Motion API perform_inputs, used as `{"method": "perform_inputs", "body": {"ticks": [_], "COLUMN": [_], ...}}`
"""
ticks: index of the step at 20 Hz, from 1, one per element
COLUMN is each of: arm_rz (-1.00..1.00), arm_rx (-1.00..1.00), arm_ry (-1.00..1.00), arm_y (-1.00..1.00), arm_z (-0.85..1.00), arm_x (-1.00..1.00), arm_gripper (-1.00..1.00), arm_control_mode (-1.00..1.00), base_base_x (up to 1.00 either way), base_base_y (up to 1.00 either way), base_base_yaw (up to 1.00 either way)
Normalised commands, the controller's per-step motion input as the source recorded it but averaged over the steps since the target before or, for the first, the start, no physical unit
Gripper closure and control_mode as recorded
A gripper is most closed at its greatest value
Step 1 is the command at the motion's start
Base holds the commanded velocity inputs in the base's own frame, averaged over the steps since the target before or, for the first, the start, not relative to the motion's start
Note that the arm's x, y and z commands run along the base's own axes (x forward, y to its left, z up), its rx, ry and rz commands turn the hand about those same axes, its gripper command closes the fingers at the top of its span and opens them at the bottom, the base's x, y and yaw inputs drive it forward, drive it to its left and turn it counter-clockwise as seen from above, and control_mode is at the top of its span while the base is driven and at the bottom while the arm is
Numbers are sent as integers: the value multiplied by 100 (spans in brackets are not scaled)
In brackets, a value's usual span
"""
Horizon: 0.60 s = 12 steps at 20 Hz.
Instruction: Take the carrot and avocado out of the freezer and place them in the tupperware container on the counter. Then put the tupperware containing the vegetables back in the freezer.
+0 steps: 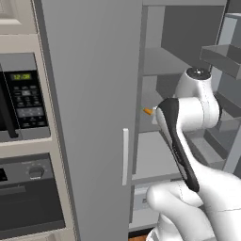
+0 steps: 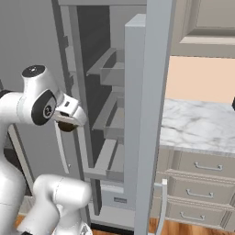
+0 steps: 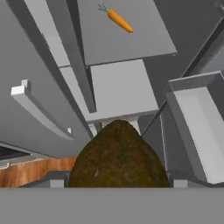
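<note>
Gripping the dark olive-brown rounded avocado (image 3: 118, 155), the two-finger gripper (image 2: 69, 123) hangs before the tall grey freezer (image 2: 98, 110). Ahead of it, the thin bright-orange carrot (image 3: 119, 20) lies on a grey inner shelf (image 3: 124, 37), a grey door bin (image 3: 199, 131) beside.

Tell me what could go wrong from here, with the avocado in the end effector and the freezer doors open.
1. The avocado is a rounded lump bulging past the end effector; it might slip on the swing to the counter.
2. The open right door stands between the arm and the counter, so a direct swing could clip it.
3. The carrot lies on an inner shelf, needing another reach.
</note>
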Motion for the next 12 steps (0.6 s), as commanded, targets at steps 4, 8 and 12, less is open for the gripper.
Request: {"method": "perform_inputs", "body": {"ticks": [4, 8, 12], "arm_rz": [29, 30, 7], "arm_rx": [0, 0, -6], "arm_ry": [-14, -11, -6], "arm_y": [4, 14, 14], "arm_z": [42, 57, 42], "arm_x": [-42, -48, -50], "arm_gripper": [100, 100, 100], "arm_control_mode": [-100, -100, -100], "base_base_x": [0, 0, 0], "base_base_y": [0, 0, 0], "base_base_yaw": [0, 0, 0]}}
